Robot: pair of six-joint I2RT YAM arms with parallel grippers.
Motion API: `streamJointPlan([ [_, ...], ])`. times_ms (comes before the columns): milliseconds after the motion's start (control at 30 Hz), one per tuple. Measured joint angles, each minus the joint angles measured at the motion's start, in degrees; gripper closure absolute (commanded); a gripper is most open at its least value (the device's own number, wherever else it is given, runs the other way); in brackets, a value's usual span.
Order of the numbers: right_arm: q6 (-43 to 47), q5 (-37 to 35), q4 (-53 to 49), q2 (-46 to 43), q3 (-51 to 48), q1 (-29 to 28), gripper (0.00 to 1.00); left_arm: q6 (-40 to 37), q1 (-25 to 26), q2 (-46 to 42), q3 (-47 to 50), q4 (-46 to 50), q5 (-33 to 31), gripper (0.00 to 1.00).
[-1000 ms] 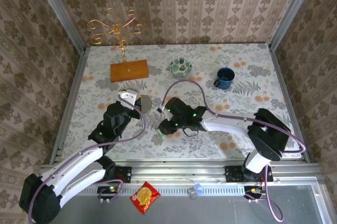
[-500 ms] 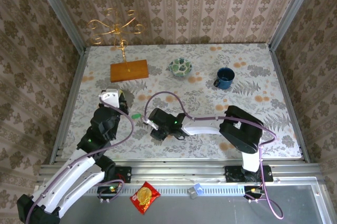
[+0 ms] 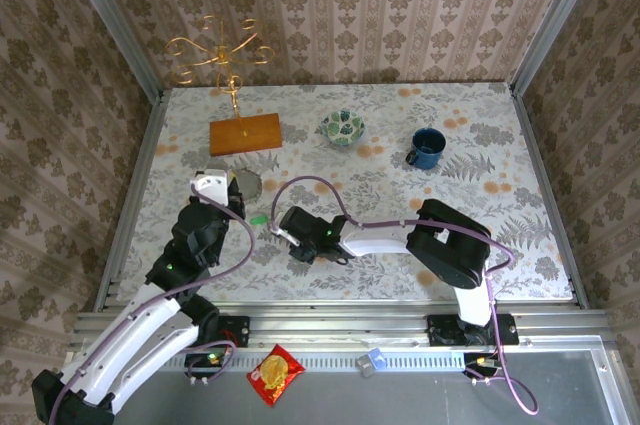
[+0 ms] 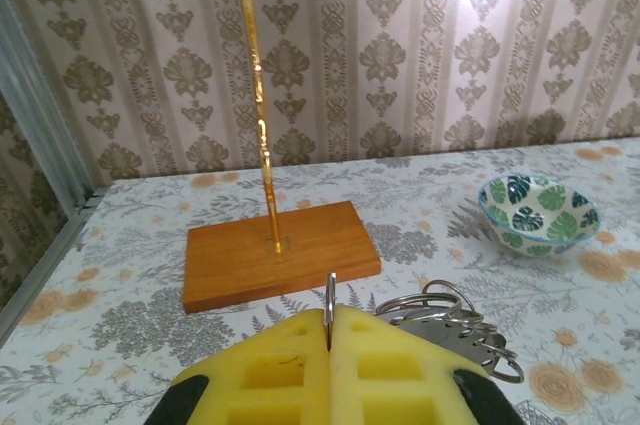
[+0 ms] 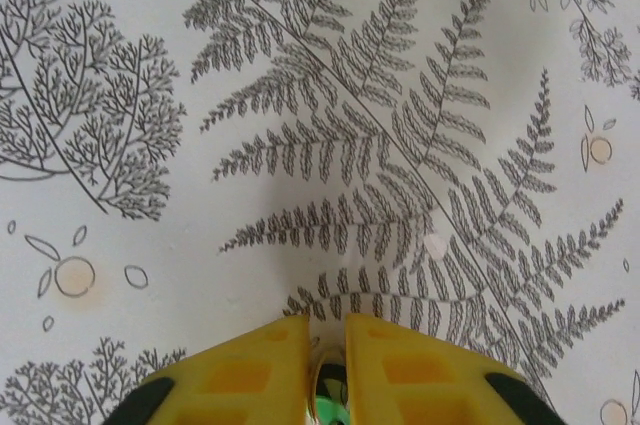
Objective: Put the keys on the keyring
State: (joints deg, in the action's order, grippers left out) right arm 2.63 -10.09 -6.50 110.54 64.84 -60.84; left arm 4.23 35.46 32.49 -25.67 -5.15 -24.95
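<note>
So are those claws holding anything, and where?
Left gripper pinches the keyring by its thin edge. Right gripper seems to be closing on a green key, apparently at its head.

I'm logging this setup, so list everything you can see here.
Wire stand: one, gold, wooden base, far left.
Bowl: one, green-patterned, far centre.
Mug: one, blue, far right.
Keyring: one, silvery, pinched by left gripper.
Loose key: one, silver-headed, on table.
Other key: one, green, at right gripper.
Snack packet: one, red-yellow, near rail.
Small blue item: one, near rail.
Left gripper: yellow pads, shut.
Right gripper: yellow pads, closing on green key.
</note>
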Motion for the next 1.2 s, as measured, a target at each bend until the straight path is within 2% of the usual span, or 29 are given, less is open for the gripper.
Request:
streamJointPlan([
  [367, -6.36, 0.33, -3.65, -13.46, -10.51, 2.32, 1.0, -2.36, 0.0, 5.57, -0.04, -2.86, 10.01, 1.0],
  [667, -17.66, 7.21, -5.7, -22.75, -18.12, 8.68, 1.0, -4.35, 0.0, 13.05, -1.75, -8.52, 20.79, 1.0],
  [967, -27.34, 12.13, -6.12, -24.41, -22.32, 13.64, 1.0, -5.99, 0.02, 18.53, -2.01, -14.86, 32.09, 1.0],
  [1200, -31.65, 14.45, -7.02, -24.41, -23.17, 14.78, 0.98, -7.96, 0.13, 21.27, -1.99, -17.94, 39.21, 1.0],
])
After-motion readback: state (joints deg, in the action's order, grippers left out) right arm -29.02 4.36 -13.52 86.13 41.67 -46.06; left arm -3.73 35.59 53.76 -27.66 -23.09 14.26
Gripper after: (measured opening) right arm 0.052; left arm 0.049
